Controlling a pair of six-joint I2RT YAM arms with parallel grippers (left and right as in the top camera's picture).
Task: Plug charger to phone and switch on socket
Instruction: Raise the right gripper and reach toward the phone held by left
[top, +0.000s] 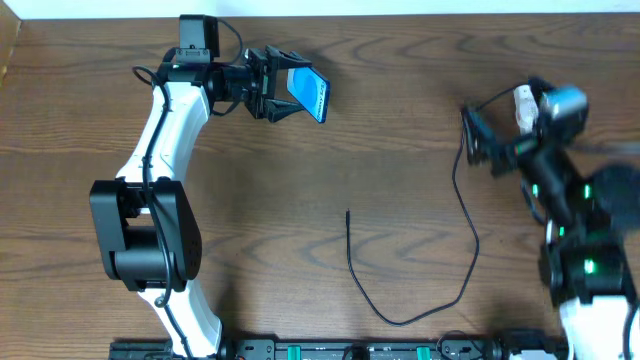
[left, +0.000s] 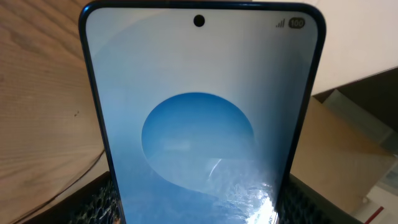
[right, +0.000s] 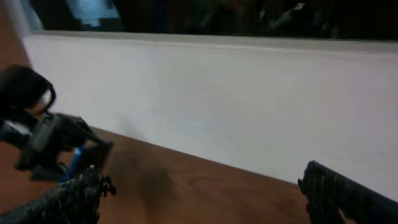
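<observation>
My left gripper (top: 286, 88) is shut on the phone (top: 311, 95) and holds it tilted above the back half of the table, near the middle. The phone's blue screen (left: 199, 124) fills the left wrist view, between my fingers (left: 199, 214). The charger, a thin black cable (top: 470, 268), loops over the table. Its free plug tip (top: 348, 213) lies near the middle, apart from both grippers. My right gripper (top: 478, 138) is open and empty at the far right, above the cable's far end. Its fingers (right: 205, 199) stand wide apart. The white socket (top: 524, 102) shows partly behind the right arm.
The wooden table (top: 400, 150) ends at a white wall (right: 236, 99) at the back. The left arm with the phone (right: 76, 160) shows at the left of the right wrist view. Cardboard boxes (left: 336, 149) stand beyond the phone. A black rail (top: 350, 350) runs along the front edge.
</observation>
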